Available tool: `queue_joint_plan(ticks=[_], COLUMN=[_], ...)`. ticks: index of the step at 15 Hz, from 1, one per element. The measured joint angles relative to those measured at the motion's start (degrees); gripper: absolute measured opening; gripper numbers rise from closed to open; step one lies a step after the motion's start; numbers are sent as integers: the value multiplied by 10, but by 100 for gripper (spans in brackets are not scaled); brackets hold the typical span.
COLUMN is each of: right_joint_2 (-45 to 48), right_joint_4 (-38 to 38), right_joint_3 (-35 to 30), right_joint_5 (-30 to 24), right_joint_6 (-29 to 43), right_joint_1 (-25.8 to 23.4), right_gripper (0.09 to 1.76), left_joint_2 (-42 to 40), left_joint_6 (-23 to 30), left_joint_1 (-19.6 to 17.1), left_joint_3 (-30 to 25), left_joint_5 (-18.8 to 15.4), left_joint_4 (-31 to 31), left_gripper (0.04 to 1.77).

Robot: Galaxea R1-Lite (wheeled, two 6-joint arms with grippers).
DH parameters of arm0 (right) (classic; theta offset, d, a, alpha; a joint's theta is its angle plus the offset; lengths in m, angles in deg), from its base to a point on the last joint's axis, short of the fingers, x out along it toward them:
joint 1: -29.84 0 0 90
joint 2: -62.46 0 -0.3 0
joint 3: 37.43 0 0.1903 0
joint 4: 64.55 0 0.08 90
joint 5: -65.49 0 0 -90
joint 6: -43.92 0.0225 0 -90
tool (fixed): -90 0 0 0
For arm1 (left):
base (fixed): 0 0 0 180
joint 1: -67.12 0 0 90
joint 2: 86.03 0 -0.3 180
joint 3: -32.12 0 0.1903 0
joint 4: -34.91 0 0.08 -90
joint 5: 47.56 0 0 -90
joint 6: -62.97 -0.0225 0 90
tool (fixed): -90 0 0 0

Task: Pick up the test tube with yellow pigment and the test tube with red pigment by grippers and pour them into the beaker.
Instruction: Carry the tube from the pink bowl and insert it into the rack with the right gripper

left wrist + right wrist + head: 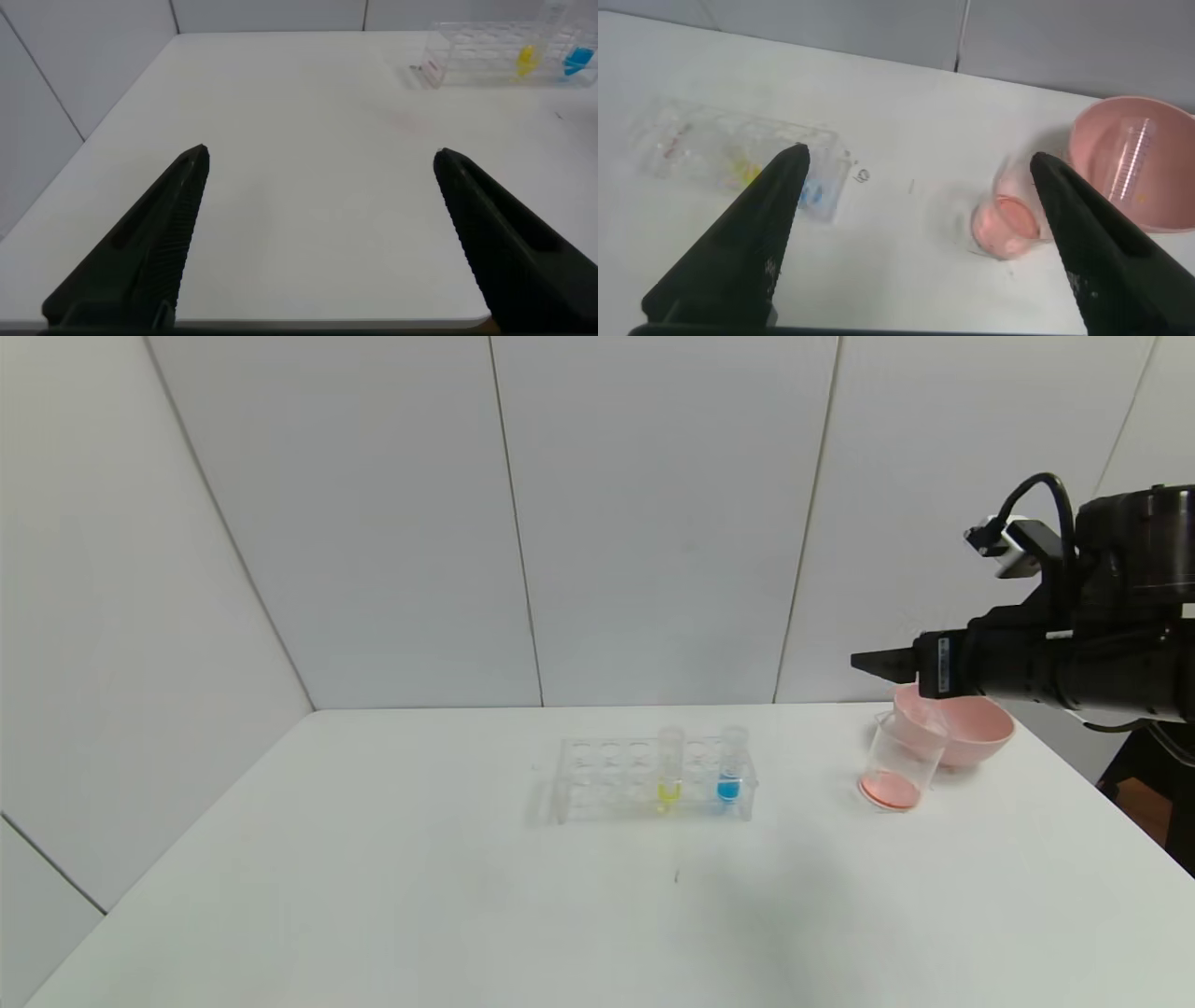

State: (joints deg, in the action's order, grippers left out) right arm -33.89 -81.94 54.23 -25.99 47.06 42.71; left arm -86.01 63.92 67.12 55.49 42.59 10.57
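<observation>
Right hand (864, 663) hangs spread and empty above the beaker (898, 763), near the surface's (373, 896) right far edge. Yellow-pigment tube (669, 767) stands racked mid-surface; the red-pigment tube lies in the pink bowl (971, 728). Left hand (318, 163) hovers spread over bare surface.

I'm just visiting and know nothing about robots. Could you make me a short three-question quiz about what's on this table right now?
1. True or false: the yellow tube stands in the rack.
2. What colour is the liquid in the beaker? A blue, B orange-red, C green.
3. Fill in: the right hand hovers open above the beaker and the pink ____.

Key: 1 true; 2 B; 3 bowl.
</observation>
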Motion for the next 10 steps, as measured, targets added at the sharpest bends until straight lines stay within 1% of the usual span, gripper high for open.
queue_joint_plan(ticks=[3,5,7,10], right_joint_2=[36,50,61,73], right_joint_4=[-3,1,3,6], right_joint_3=[-26,-47,-73,-104], right_joint_5=[84,136,167,213], right_joint_6=[53,67,78,127], right_joint_1=[84,129,166,228], right_gripper=[170,170,170,170], left_joint_2=[0,0,0,0], left_joint_6=[0,0,0,0], left_joint_1=[0,0,0,0], left_joint_3=[0,0,0,0], left_joint_5=[0,0,0,0], left_joint_4=[0,0,0,0], left_gripper=[172,172,172,172])
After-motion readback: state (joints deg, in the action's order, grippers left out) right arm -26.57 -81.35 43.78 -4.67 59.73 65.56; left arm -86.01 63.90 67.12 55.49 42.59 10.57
